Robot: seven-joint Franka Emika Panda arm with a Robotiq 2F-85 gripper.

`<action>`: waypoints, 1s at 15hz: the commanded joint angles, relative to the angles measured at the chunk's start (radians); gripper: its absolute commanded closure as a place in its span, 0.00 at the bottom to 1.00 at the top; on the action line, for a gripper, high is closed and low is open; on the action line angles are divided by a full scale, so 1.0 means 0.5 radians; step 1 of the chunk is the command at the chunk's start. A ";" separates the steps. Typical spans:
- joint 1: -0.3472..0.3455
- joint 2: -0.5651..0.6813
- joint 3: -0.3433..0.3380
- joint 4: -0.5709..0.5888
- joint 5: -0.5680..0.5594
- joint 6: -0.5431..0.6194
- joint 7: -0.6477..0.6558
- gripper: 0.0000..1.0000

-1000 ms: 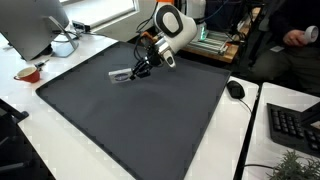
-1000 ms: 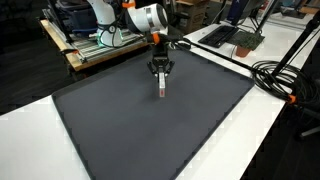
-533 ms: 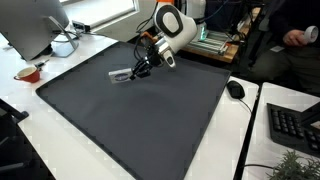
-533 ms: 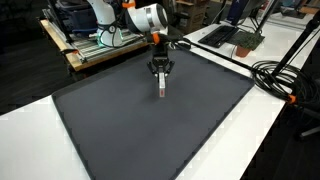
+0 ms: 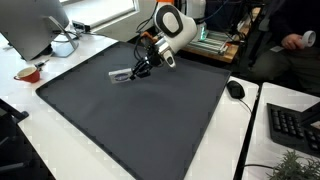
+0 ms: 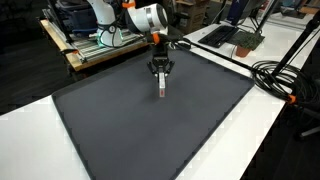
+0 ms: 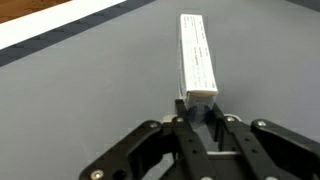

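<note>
A long, narrow white box point(image 7: 197, 55) is held just above the dark grey mat point(image 7: 80, 90), pointing away from the wrist camera. My gripper point(image 7: 199, 108) sits low over the mat, its two fingers closed on either side of the box's near end. In both exterior views the gripper point(image 5: 136, 71) point(image 6: 161, 76) points down at the mat's far part, with the box point(image 5: 120, 76) point(image 6: 162, 89) sticking out from its tips along the mat. The box's gripped end is partly hidden by the fingers.
The mat point(image 5: 130, 125) covers most of a white table. A monitor point(image 5: 35, 25) and a red cup point(image 5: 28, 73) stand beside one edge. A mouse point(image 5: 235, 89) and keyboard point(image 5: 295, 125) lie at the opposite side. Black cables point(image 6: 275, 75) run along the mat's edge.
</note>
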 commanded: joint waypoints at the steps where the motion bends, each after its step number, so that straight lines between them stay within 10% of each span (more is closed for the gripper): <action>1: -0.003 0.037 0.008 0.026 0.004 -0.012 -0.005 0.94; 11: -0.015 0.206 0.010 0.079 0.010 -0.001 0.039 0.94; 12: -0.014 0.214 0.009 0.078 0.035 0.004 0.011 0.61; 15: -0.013 0.169 0.015 0.041 0.071 0.034 -0.018 0.37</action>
